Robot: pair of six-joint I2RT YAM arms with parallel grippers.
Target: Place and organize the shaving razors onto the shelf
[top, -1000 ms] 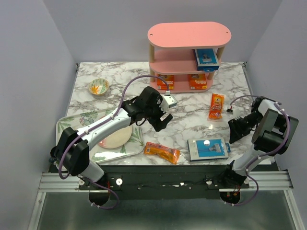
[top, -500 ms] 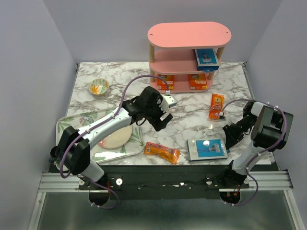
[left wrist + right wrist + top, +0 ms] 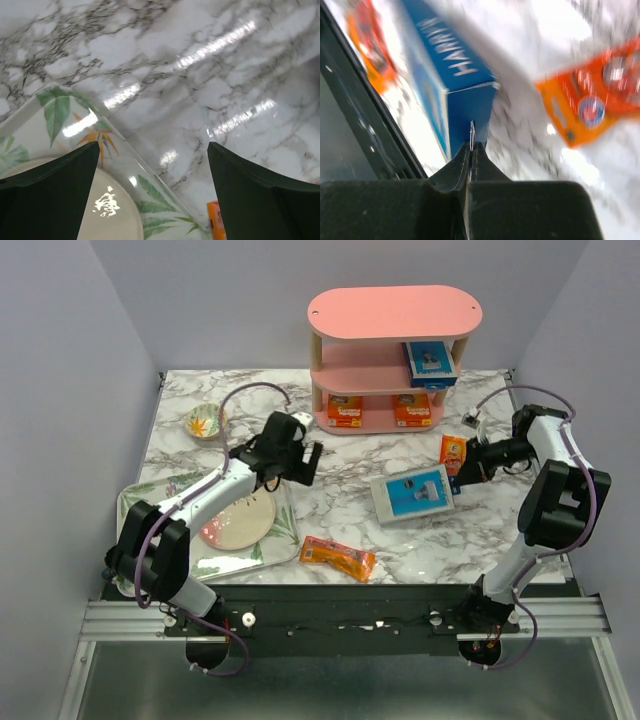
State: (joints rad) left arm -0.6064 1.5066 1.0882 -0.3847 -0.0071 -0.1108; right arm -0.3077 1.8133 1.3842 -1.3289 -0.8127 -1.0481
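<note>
The pink shelf (image 3: 395, 312) stands at the back. Its middle tier holds a blue razor card (image 3: 430, 362), and its bottom tier holds two orange packets (image 3: 345, 410) (image 3: 412, 410). My right gripper (image 3: 462, 472) (image 3: 471, 145) is shut on the edge of a second blue card (image 3: 412, 493) (image 3: 460, 85), which hangs tilted above the table. An orange packet (image 3: 452, 451) (image 3: 600, 95) lies just behind that gripper. Another orange packet (image 3: 338, 557) (image 3: 216, 222) lies near the front edge. My left gripper (image 3: 290, 462) (image 3: 152, 145) is open and empty over the tray's corner.
A floral tray (image 3: 160, 498) (image 3: 55, 107) with a pink plate (image 3: 240, 525) (image 3: 75, 200) sits at the front left. A small patterned bowl (image 3: 205, 421) stands at the back left. Grey walls close in the table on the left, right and back.
My right gripper shut on the blue card, lifted it off the table's front right and carried it back and left. The left arm drew back leftward, toward the tray.
</note>
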